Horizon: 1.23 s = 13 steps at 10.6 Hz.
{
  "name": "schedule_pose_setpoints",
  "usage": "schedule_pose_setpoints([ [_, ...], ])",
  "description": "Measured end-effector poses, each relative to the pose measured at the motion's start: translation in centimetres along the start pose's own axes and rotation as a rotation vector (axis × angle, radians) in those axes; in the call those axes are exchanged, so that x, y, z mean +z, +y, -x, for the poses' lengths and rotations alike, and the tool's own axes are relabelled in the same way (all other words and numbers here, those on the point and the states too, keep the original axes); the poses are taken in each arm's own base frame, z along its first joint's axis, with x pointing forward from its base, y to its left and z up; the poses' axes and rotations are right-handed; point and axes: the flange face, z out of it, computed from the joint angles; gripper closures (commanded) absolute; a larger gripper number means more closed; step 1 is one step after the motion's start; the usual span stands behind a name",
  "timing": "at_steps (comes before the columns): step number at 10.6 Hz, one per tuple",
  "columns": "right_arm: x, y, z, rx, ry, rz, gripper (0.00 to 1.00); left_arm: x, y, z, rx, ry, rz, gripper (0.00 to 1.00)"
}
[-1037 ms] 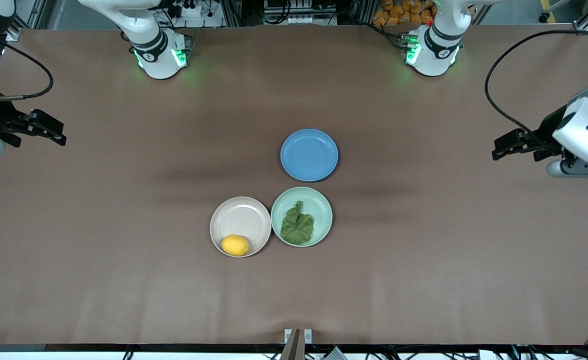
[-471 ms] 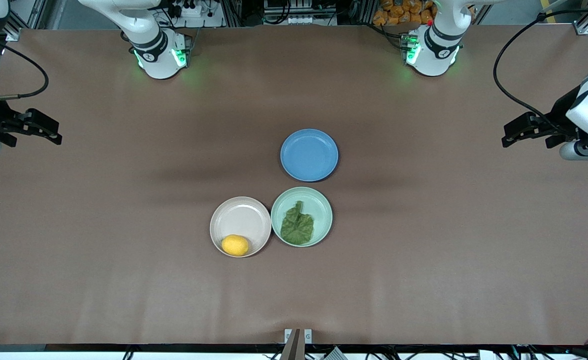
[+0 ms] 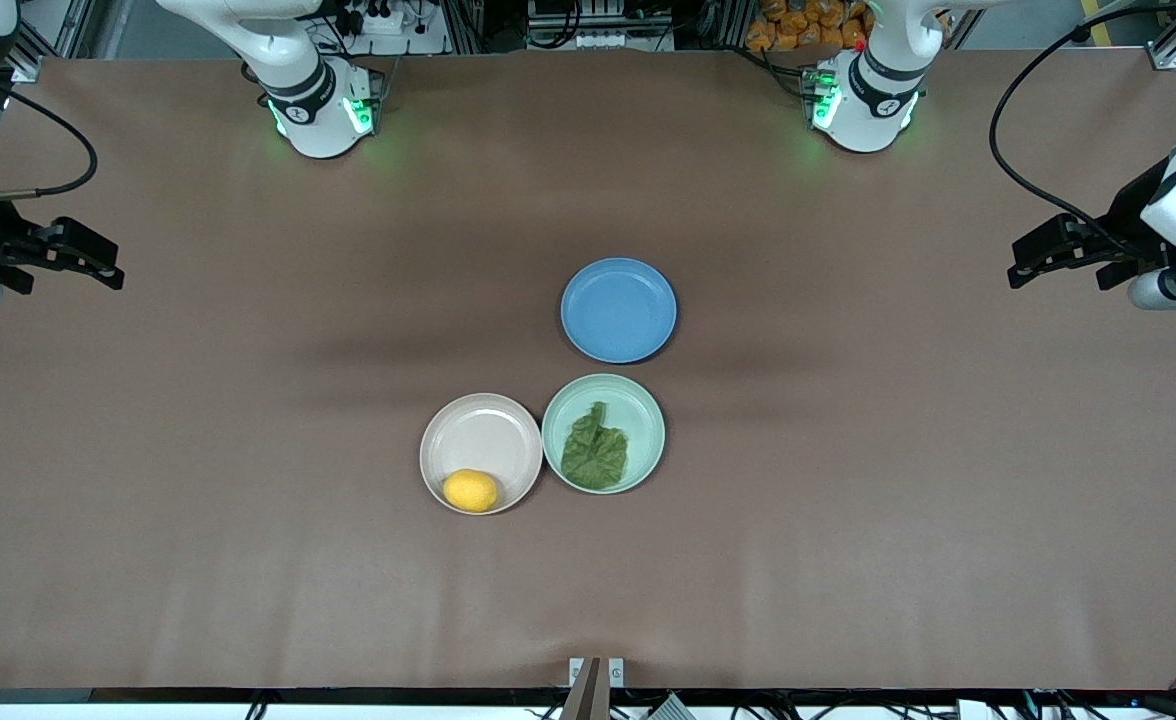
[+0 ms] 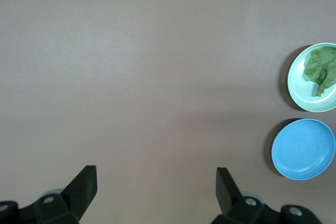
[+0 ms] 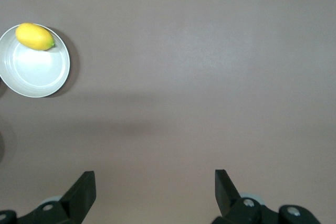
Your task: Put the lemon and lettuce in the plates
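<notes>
- The small oval bright-yellow lemon point(image 3: 470, 490) lies in the round pale beige-pink plate point(image 3: 481, 430), against the part of its rim nearest the front camera.
- The wrinkly dark-green lettuce leaf point(image 3: 594, 453) lies flat in the round pale mint-green plate point(image 3: 642, 410), its narrow stem end pointing toward the robots' bases.
- These two plates sit side by side with rims touching, the beige-pink one toward the right arm's end of the worktop point(image 3: 248, 560).
- A round blue plate point(image 3: 618, 310) sits empty just beside the mint-green one, farther from the front camera.
- The left gripper point(image 4: 156, 182) hangs over bare brown worktop at the left arm's end, well apart from the plates; its black fingers are spread wide with nothing between them.
- The right gripper point(image 5: 155, 184) hangs over bare worktop at the right arm's end, also well apart from the plates, fingers spread wide and holding nothing.
</notes>
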Motion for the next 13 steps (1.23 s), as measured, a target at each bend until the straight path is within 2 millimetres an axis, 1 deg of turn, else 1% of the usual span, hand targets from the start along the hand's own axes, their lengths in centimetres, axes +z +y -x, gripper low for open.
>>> schedule_pose_setpoints([
  [3,-0.06,0.00,-0.07,0.000,0.006,0.000,0.00,0.08,-0.50,0.09,-0.010,-0.012,-0.001,0.00],
  [13,-0.06,0.00,-0.35,0.000,0.022,0.001,0.00,0.08,-0.63,0.11,-0.013,-0.014,-0.001,0.00],
])
